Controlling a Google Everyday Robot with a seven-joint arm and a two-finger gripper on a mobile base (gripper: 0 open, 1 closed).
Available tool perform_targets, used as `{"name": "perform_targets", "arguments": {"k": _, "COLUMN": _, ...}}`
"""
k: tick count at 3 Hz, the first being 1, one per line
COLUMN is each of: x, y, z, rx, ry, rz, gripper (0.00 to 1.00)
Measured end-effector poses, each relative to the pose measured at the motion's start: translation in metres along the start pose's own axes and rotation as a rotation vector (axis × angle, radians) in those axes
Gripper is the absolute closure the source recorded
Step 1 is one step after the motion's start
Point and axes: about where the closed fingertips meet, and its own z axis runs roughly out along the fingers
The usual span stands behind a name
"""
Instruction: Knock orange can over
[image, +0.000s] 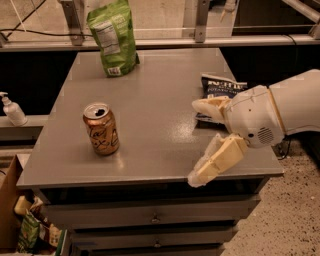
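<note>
Pincer at table's front right corner, fingers spread wide apart, lower finger overhanging front edge. Upper finger in front of dark blue snack bag lying at right side. Orange can upright, front left part of grey table, well apart from pincer. Bare tabletop between can and pincer. Green snack bag standing at back edge, far behind can. Pump bottle on ledge left of table. Drawers below.

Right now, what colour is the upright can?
Orange-copper can, dark lettering; camera view. Gripper hovers open beside the blue bag.
</note>
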Motion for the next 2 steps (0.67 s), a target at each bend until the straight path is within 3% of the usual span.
{"name": "perform_targets", "arguments": {"k": 1, "x": 0.002, "y": -0.005, "z": 0.006, "rx": 0.025, "ry": -0.040, "rz": 0.001, "gripper": 0.00}}
{"name": "perform_targets", "arguments": {"k": 2, "x": -0.002, "y": -0.018, "z": 0.034, "rx": 0.044, "ry": -0.122, "rz": -0.017, "gripper": 0.00}}
